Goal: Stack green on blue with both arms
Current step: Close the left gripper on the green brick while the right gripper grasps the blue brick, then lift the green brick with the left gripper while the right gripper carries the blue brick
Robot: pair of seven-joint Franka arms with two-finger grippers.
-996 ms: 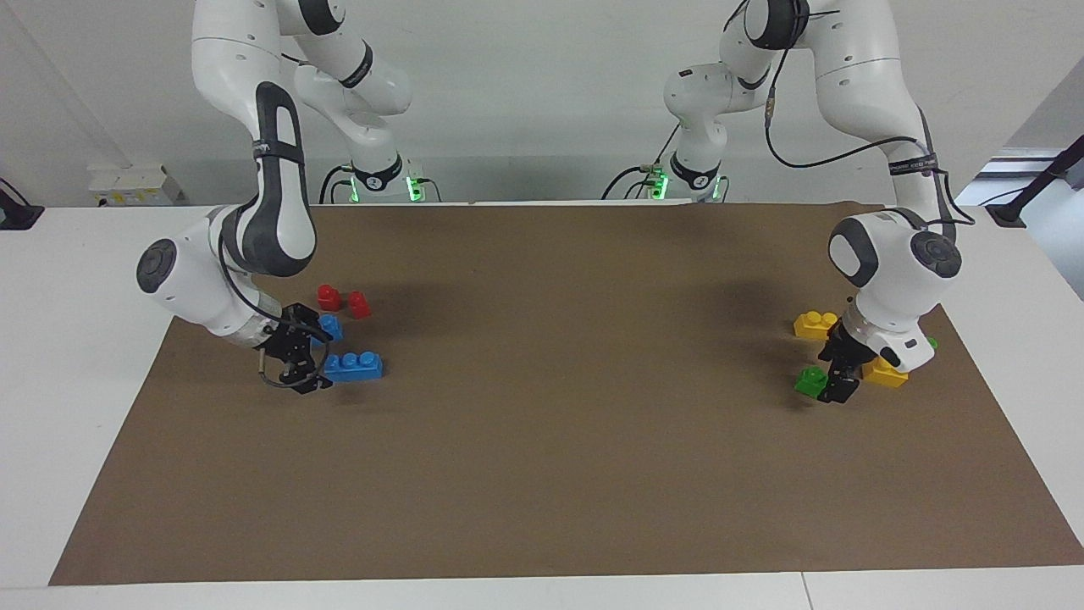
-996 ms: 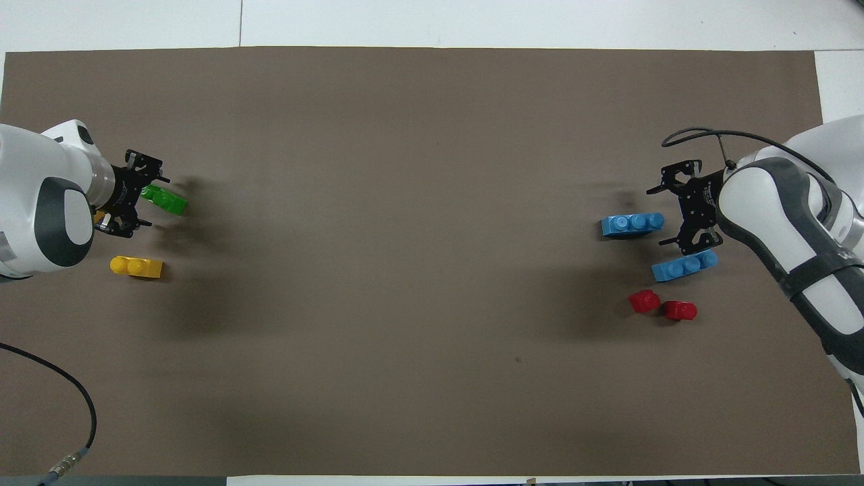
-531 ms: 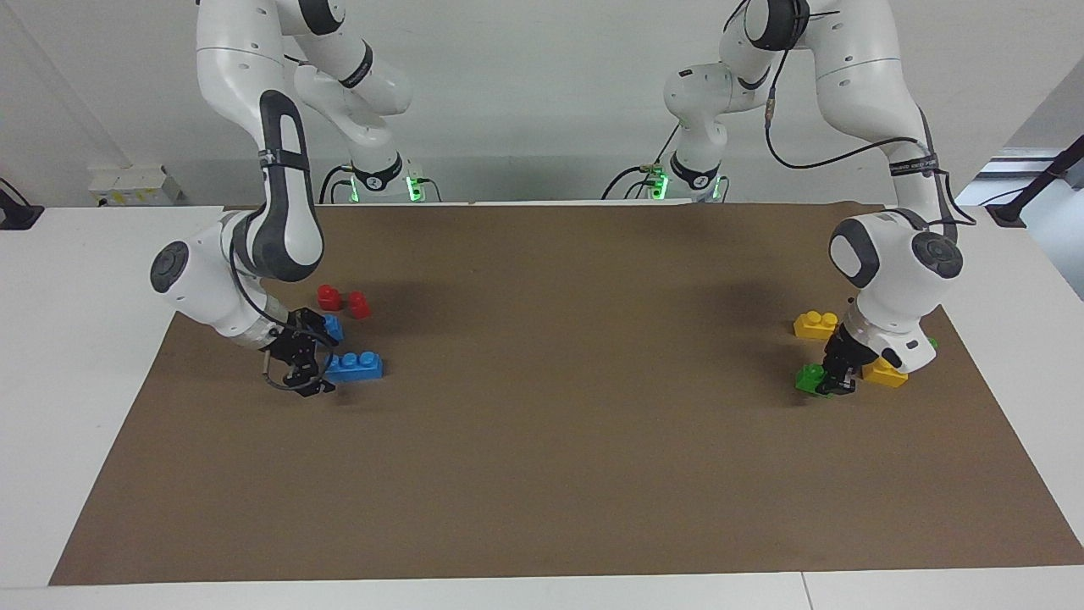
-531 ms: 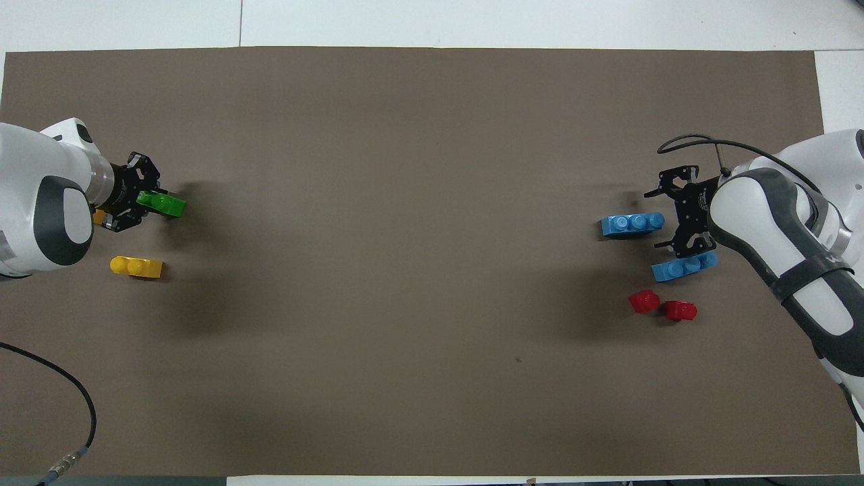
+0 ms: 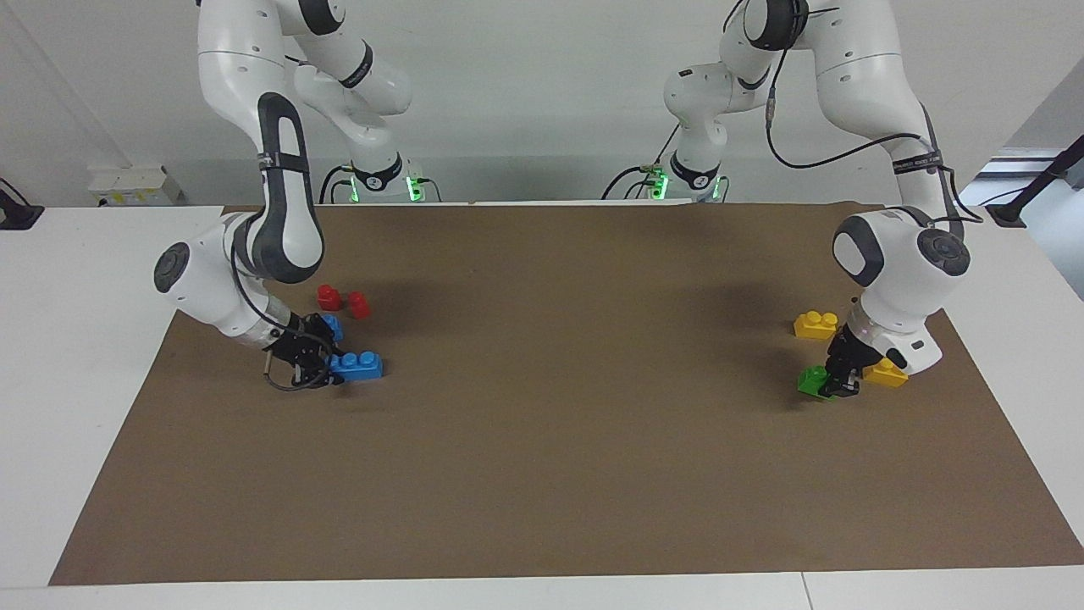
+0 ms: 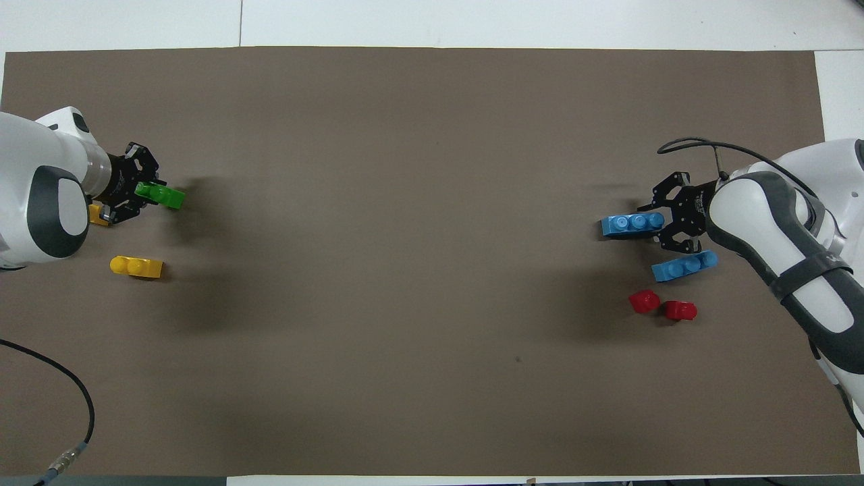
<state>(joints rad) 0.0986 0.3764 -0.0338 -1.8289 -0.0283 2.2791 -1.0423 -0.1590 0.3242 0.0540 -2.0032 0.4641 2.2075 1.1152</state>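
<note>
The count visible on the brown mat (image 5: 542, 440) that covers the tabletop (image 5: 68, 280): one green brick, two yellow, two blue, two red.

Toward the left arm's end, the left gripper (image 6: 138, 192) is down at the mat and closed on the green brick (image 6: 162, 196), which sits low on or just above the mat; in the facing view the brick (image 5: 813, 380) shows beside the black fingers (image 5: 840, 385). Whether it is lifted clear of the mat cannot be told. One yellow brick (image 6: 98, 214) lies just beside that gripper, partly hidden by the arm's wrist in the overhead view and plain in the facing view (image 5: 885, 373). The second yellow brick (image 6: 137, 266) lies apart from it, nearer to the robots.

The middle of the mat carries nothing but shadow.

Toward the right arm's end, the blue brick (image 6: 632, 224) that lies farther from the robots has the right gripper (image 6: 665, 223) at its end, fingers set on either side of it; whether they are already pressing on it cannot be told. The other blue brick (image 6: 684, 265) lies nearer to the robots, just beside the gripper and partly hidden by it in the facing view. Two red bricks (image 6: 644, 301) (image 6: 680, 310) lie close together, nearer still to the robots.
</note>
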